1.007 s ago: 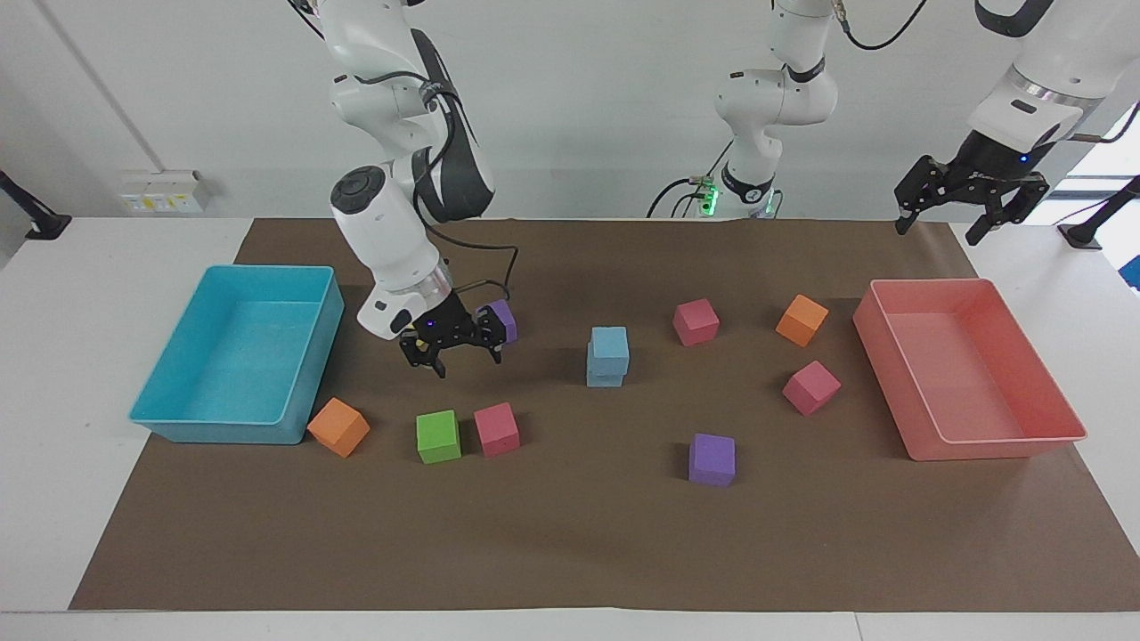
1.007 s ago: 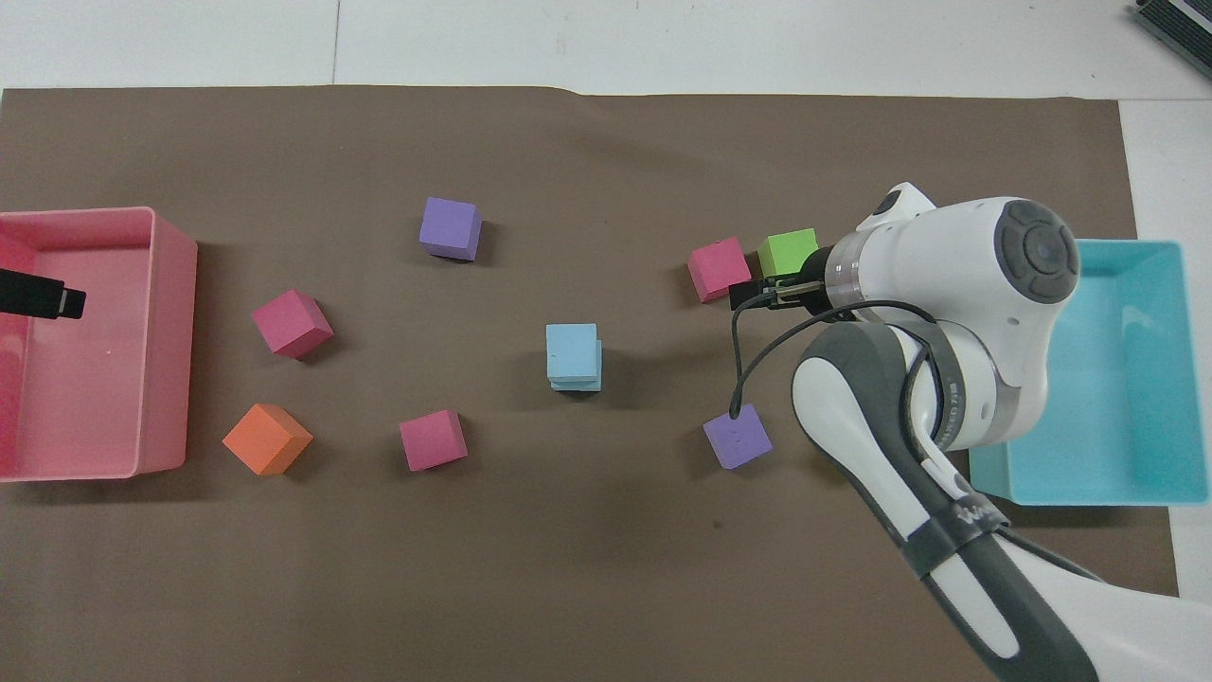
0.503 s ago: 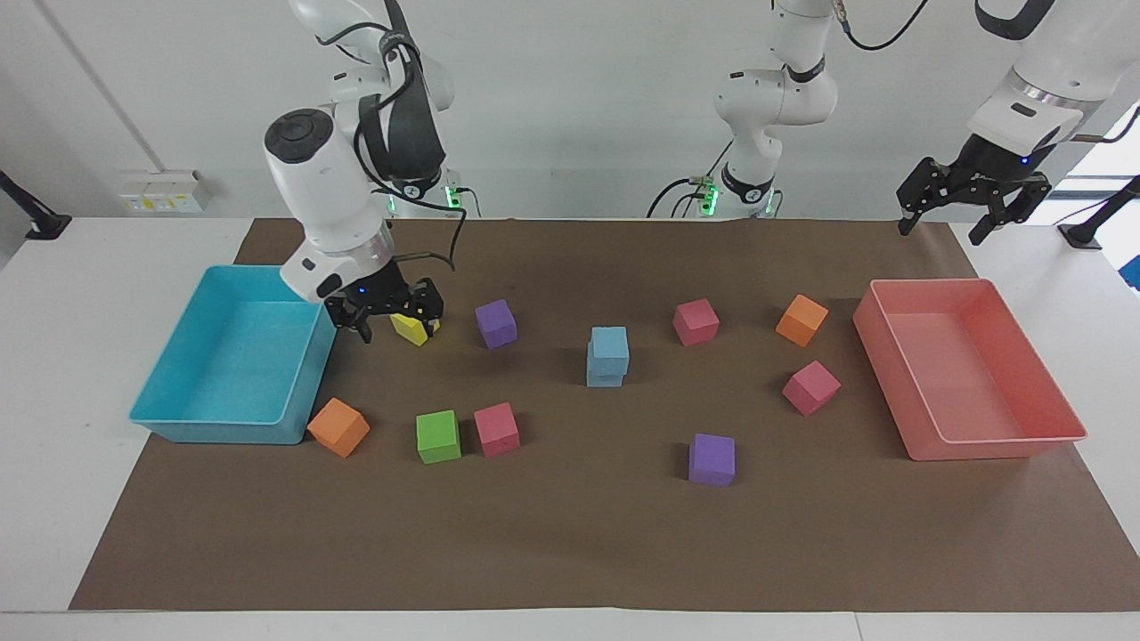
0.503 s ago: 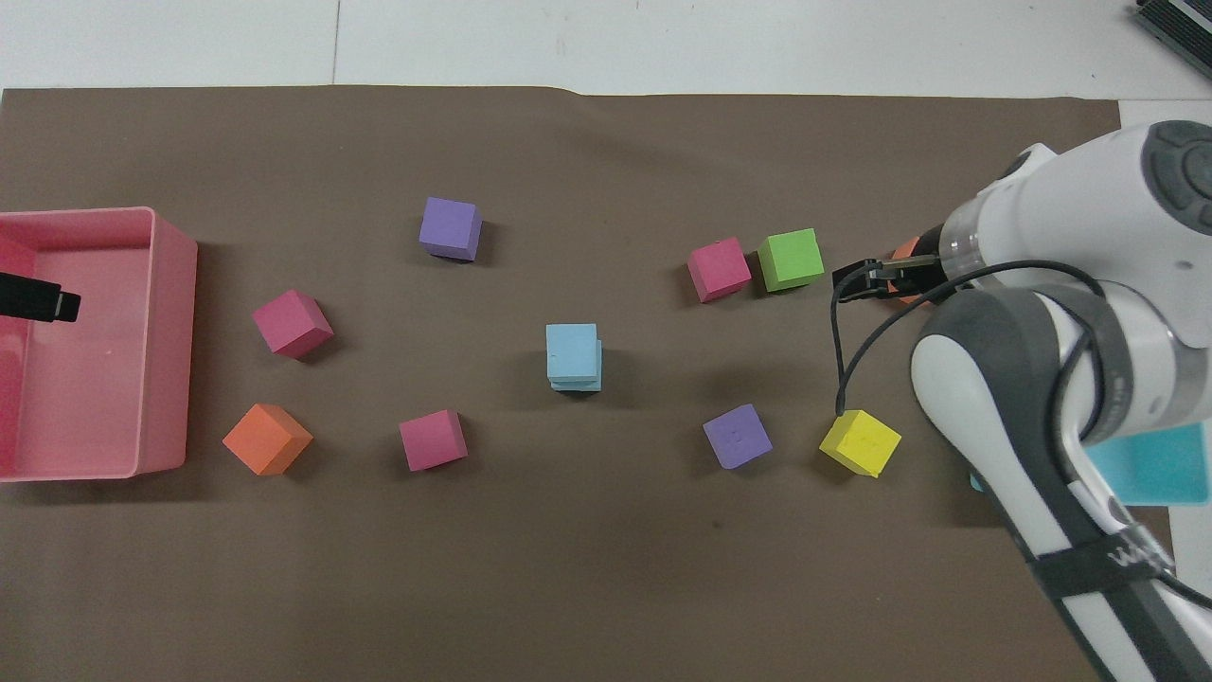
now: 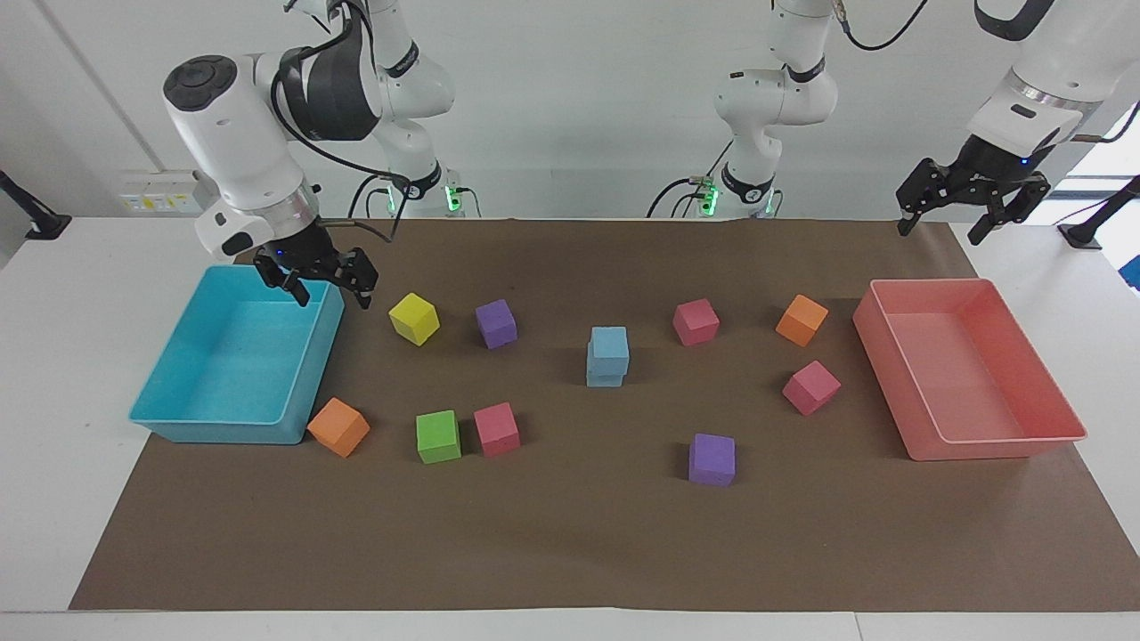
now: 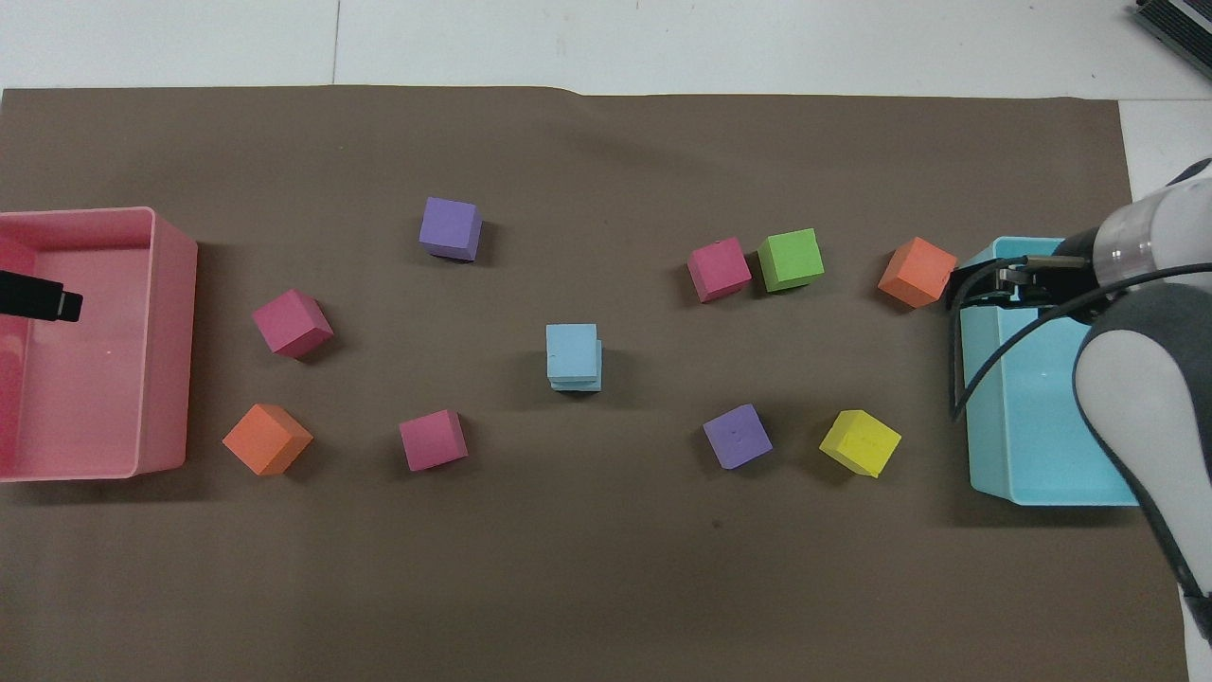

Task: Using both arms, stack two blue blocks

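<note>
The two blue blocks (image 5: 609, 354) stand stacked one on the other in the middle of the brown mat, the top one slightly askew; the stack also shows in the overhead view (image 6: 573, 354). My right gripper (image 5: 316, 285) is open and empty, raised over the turquoise bin's wall at the right arm's end, well apart from the stack; it also shows in the overhead view (image 6: 980, 287). My left gripper (image 5: 969, 214) is open and empty, held high over the robots' end of the pink bin, waiting; in the overhead view (image 6: 43, 299) only its tip shows.
A turquoise bin (image 5: 178, 418) and a pink bin (image 5: 997, 445) stand at the table's two ends. Loose cubes lie around the stack: yellow (image 5: 414, 318), purple (image 5: 495, 322), purple (image 5: 712, 459), green (image 5: 438, 436), pink (image 5: 696, 321), orange (image 5: 802, 320), and others.
My right gripper has risen and swung away from near the green cube to over the turquoise bin's wall, uncovering the yellow cube. The blue stack and my left arm have not moved.
</note>
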